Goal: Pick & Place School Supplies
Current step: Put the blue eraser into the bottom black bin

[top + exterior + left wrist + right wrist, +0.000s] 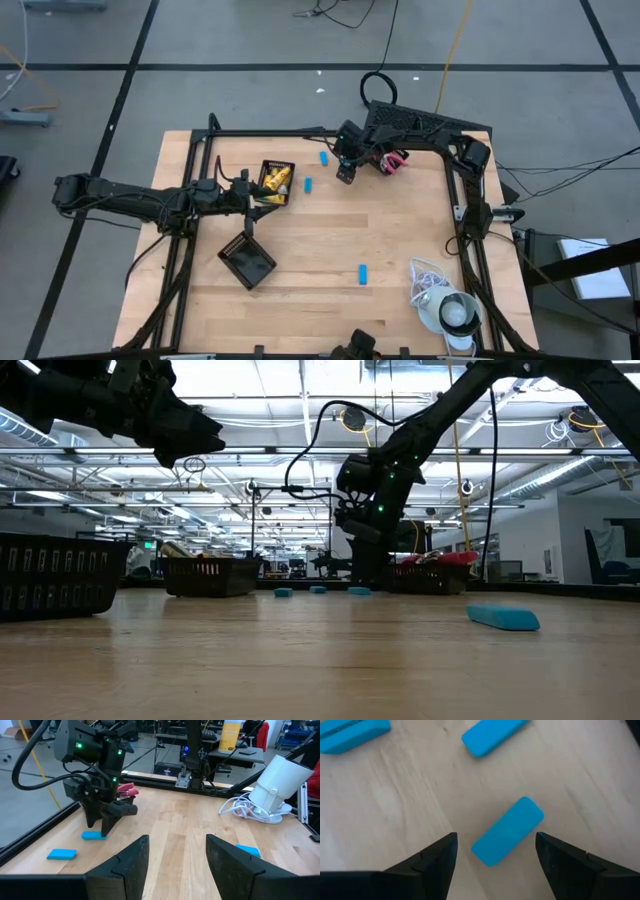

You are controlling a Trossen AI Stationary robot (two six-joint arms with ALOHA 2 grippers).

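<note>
Three blue erasers show under the right claw (496,851), which hangs spread wide and empty just above the table (330,250) near its far edge; one eraser (507,831) lies flat between its fingers, apart from them. The left claw (176,851) hovers released, holding nothing, beside the tray (276,183) of yellow tubes (279,180). Red scissors (393,162) lie behind the right arm.

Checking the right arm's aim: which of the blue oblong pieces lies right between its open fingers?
The blue piece lying slantwise under the right gripper, between its open fingers. In the wrist view two others lie farther off; a fourth lies alone at mid-table.
</note>
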